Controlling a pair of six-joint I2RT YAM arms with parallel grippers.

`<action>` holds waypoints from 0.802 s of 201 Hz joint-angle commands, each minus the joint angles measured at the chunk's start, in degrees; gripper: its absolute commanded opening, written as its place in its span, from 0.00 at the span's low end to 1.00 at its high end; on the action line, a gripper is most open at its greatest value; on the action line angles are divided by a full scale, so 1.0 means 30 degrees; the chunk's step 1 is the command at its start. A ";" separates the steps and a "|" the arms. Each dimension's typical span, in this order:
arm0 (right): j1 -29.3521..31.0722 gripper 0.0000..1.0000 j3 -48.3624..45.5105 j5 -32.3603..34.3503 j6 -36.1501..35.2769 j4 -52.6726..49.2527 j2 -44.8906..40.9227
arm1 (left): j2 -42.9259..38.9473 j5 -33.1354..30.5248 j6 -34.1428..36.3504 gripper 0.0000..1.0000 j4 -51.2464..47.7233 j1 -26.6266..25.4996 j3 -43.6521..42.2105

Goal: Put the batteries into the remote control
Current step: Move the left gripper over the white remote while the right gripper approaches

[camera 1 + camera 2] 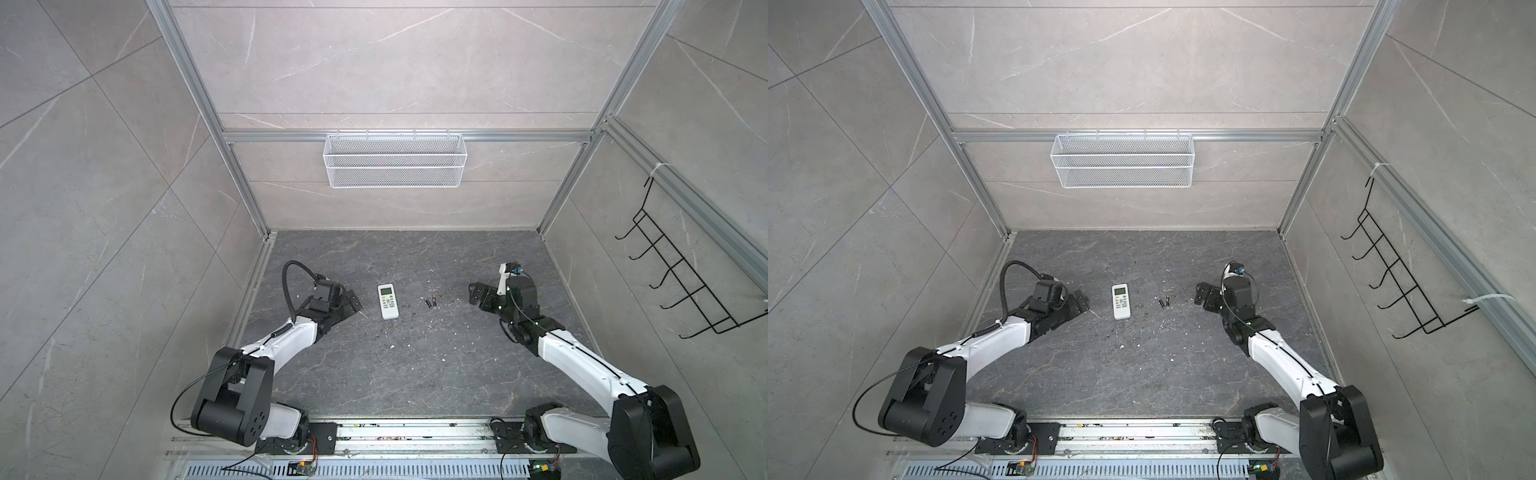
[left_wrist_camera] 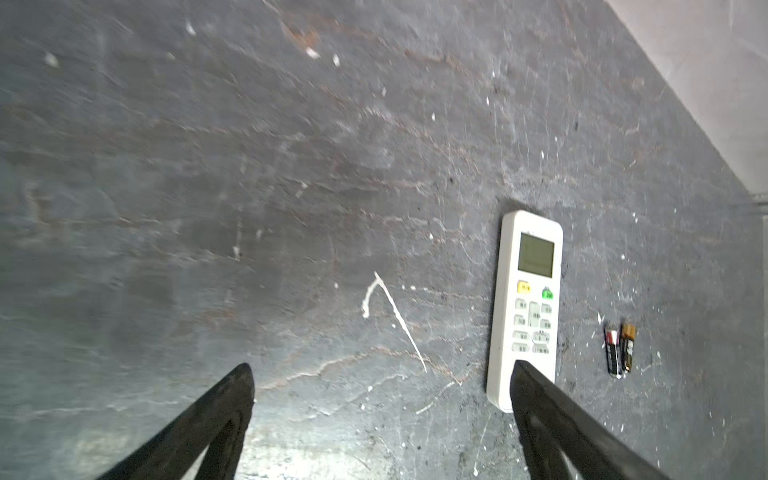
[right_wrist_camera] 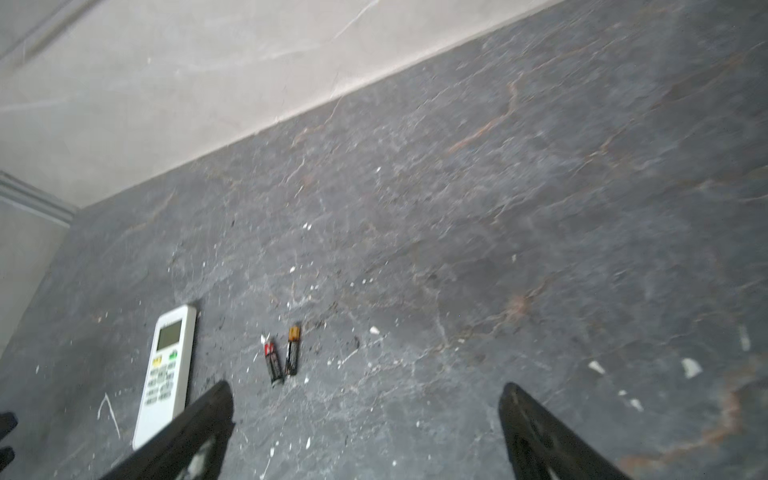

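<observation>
Remote flat on table, batteries near, at its 3 o'clock. Left gripper at 9, right gripper at 3, both gaping wide, nothing held. Basket at 12.

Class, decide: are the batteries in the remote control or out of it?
Out. Both batteries lie on the table beside the remote control, apart from it.

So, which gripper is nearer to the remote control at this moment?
Left. The left gripper sits open just beside the remote control, on its left in both top views. The right gripper is farther, beyond the batteries.
</observation>
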 commanded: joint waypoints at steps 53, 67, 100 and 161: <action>0.3226 0.99 -0.0419 0.1261 -0.0601 0.3350 0.2012 | 0.1620 -0.0951 -0.1690 0.91 -0.3280 -0.1569 0.3198; 0.3211 0.99 -0.0759 0.1041 -0.0218 0.3820 0.2103 | 0.2150 -0.1641 -0.1193 0.91 -0.4499 -0.2100 0.4140; 0.3227 0.99 -0.1127 -0.0337 0.0831 0.4808 0.2834 | 0.3975 -0.1714 -0.0884 0.91 -0.5365 -0.2774 0.6063; 0.3255 0.98 -0.1107 -0.0687 0.0740 0.5146 0.3167 | 0.9571 -0.2531 0.0904 0.93 -0.9449 -0.4581 1.3036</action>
